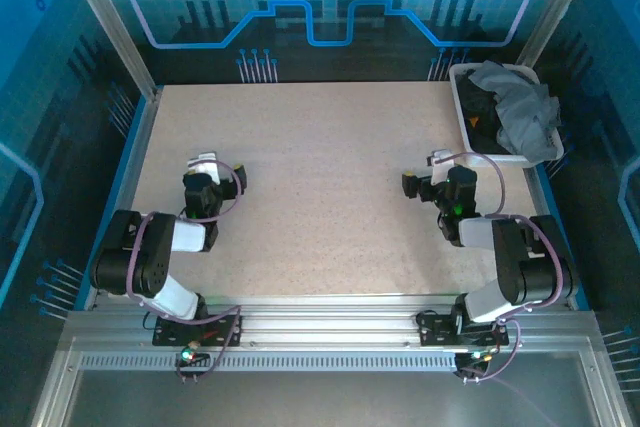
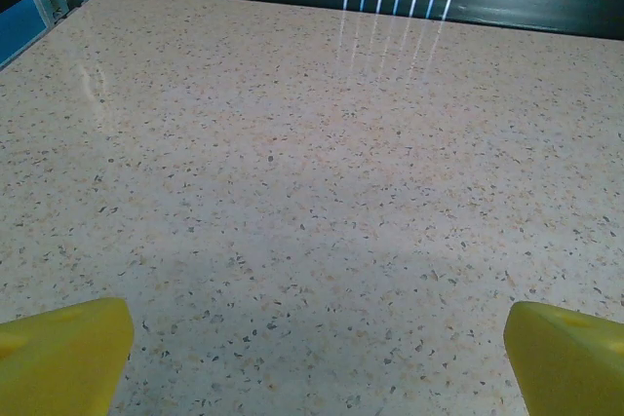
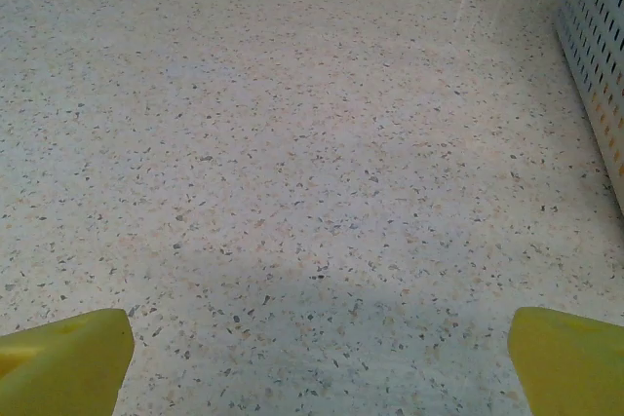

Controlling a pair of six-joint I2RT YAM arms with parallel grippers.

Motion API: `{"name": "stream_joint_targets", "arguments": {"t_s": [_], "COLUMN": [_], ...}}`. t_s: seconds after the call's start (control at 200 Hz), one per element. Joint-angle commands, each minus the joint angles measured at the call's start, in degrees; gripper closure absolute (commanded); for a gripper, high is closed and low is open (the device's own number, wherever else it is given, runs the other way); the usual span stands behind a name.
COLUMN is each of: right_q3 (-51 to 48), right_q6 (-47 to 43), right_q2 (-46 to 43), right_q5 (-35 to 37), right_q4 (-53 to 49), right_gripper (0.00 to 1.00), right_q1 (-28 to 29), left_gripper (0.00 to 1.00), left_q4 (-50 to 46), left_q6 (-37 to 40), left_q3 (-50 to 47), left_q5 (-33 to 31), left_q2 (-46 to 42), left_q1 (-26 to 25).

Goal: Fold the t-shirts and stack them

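Speckled table, t-shirts in far-right corner basket

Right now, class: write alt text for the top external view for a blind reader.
A slate-grey cloth t-shirt is heaped over black cloth in a white plastic mesh basket at the speckled beige table's far right corner. Two black-and-white robot arms sit apart at the near edge.

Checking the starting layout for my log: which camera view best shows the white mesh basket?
Top external: nearly the whole basket sits at the table's far right corner, the grey t-shirt draped over black t-shirts inside. The right wrist view catches just a strip of its perforated side wall.
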Motion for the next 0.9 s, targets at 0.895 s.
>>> {"name": "stream_joint_targets", "arguments": {"t_s": [0.895], "right_q3": [8.58], "right_q6": [0.13], "right_q2": [-20.65], "right_q5": [24.03], "right_q4": [-15.64], "right_gripper": [0.0], "right_q1": [9.91], "left_gripper": [0.01], "left_q4": [-9.37], "left_q6": [9.73], "left_q3": [2.6], "left_q5": [-18.19], "left_q2": [-17.49], "left_q1": [-13.15]}}
